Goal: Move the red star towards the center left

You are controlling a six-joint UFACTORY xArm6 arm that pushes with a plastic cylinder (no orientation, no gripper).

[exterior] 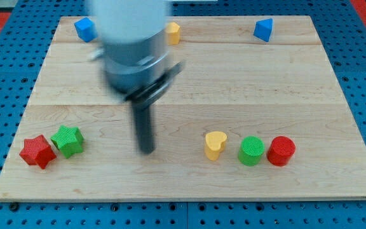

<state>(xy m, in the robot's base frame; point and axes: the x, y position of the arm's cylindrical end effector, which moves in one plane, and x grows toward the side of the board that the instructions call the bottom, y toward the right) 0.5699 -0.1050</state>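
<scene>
My tip rests on the bare wood of the bench, touching no block; the tool is a plain rod, with nothing to clench or release, and it grips nothing. Above the rod the blurred grey and white arm covers part of the bench's top edge.

Taking my tip as the landmark: the green star lies well to the view's left of it, and the red star sits just beyond, touching or almost touching the green one, near the bench's lower left corner. To the view's right of my tip come the yellow heart, then the green cylinder and the red cylinder, these two side by side. Far above my tip, along the top edge, sit a blue block, a yellow block partly hidden by the arm, and a blue pyramid-like block.

The bench is pale planks, laid on a blue gridded surface. I can read no writing.
</scene>
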